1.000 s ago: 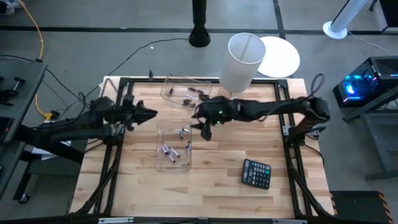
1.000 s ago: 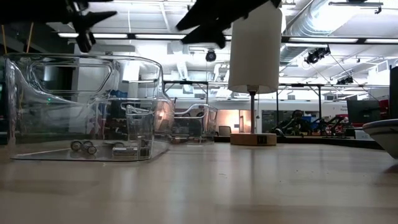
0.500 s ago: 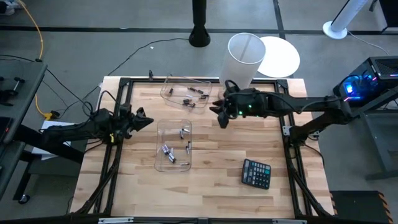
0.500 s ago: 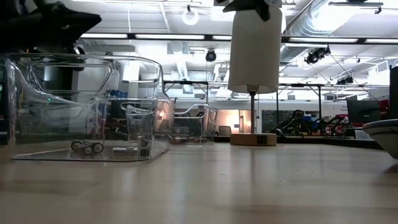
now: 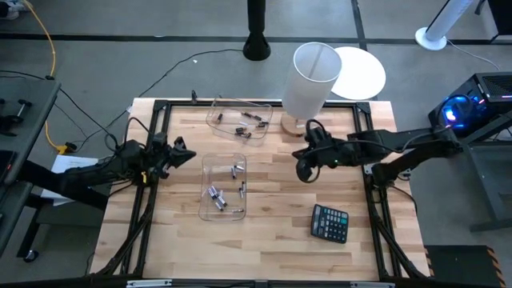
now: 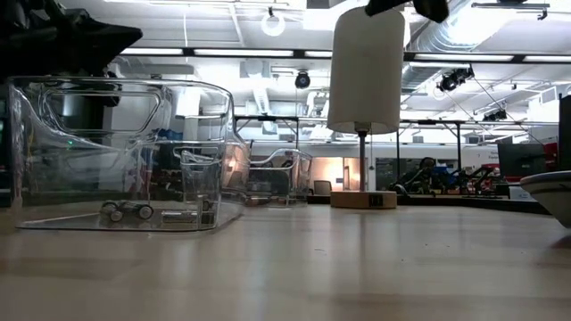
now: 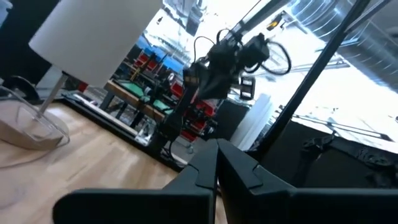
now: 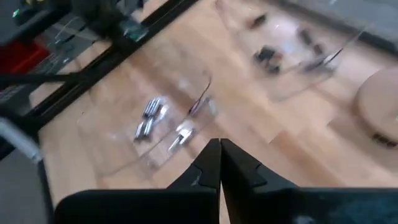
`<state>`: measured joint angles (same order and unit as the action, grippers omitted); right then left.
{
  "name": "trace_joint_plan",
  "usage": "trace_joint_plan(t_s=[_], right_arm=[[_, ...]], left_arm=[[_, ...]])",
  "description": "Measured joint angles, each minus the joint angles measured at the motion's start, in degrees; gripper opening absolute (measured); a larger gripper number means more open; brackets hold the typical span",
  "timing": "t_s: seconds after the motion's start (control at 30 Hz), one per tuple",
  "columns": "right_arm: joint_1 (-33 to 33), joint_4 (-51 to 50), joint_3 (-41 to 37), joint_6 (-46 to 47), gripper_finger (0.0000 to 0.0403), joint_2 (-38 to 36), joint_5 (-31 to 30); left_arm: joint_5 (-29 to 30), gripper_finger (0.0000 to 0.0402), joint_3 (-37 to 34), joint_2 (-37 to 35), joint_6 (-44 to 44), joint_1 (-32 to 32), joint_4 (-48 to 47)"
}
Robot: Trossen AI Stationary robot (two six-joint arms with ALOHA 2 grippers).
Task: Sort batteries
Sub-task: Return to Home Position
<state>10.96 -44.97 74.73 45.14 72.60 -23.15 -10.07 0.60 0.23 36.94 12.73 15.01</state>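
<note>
Jaws closed, empty, on left tool (image 7: pixel 216 147) and right tool (image 8: pixel 219 144).

We are hanging our right gripper (image 8: pixel 219 154), fingers together, above a table (image 8: pixel 292 149) with batteries (image 8: pixel 149 117) in two clear bins (image 8: pixel 109 134).

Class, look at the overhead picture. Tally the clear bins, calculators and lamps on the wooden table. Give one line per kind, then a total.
Clear bins: 2
Calculator: 1
Lamp: 1
Total: 4
</note>
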Motion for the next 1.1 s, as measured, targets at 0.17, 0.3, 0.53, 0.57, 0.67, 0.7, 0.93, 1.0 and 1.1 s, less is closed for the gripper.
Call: trace_joint_plan(t_s=[0.17, 0.3, 0.53, 0.57, 0.67, 0.7, 0.93, 1.0, 1.1], right_arm=[[-0.8, 17.7, -16.3, -0.2, 0.0, -6.3, 9.5], [-3.8, 40.6, -34.7, -3.1, 0.0, -11.7, 15.9], [-11.5, 61.5, -57.0, -10.6, 0.0, -22.9, 20.5], [-12.3, 64.4, -59.4, -12.1, 0.0, -24.5, 20.6], [-14.6, 75.2, -66.0, -15.9, 0.0, -27.6, 20.8], [-15.2, 78.6, -68.0, -17.4, 0.0, -28.3, 20.8], [-17.0, 82.3, -74.0, -20.4, 0.0, -29.3, 22.0], [-16.8, 78.5, -74.0, -22.2, 0.0, -28.9, 21.9], [-16.8, 71.7, -74.0, -23.4, 0.0, -28.8, 21.9]], left_arm=[[0.5, 0.0, 0.0, 0.0, -0.3, 1.1, 0.4], [1.2, 0.0, 0.0, 0.0, 0.5, 1.2, -0.3], [1.2, 0.0001, 0.0, 0.2, 4.0, 1.0, -0.8], [1.2, 0.0001, 0.0, 0.2, 3.7, 1.0, -0.8], [1.3, 0.0001, 0.0, 0.2, 2.8, 1.0, -0.8], [1.3, 0.0001, 0.0, 0.2, 2.9, 1.0, -0.8], [1.3, 0.0001, 0.0, 0.2, 3.0, 1.0, -2.2], [1.4, 0.0001, 0.0, 0.2, 2.9, 1.0, -2.3], [1.5, 0.0001, 0.0, 0.2, 2.9, 1.0, -2.3]])
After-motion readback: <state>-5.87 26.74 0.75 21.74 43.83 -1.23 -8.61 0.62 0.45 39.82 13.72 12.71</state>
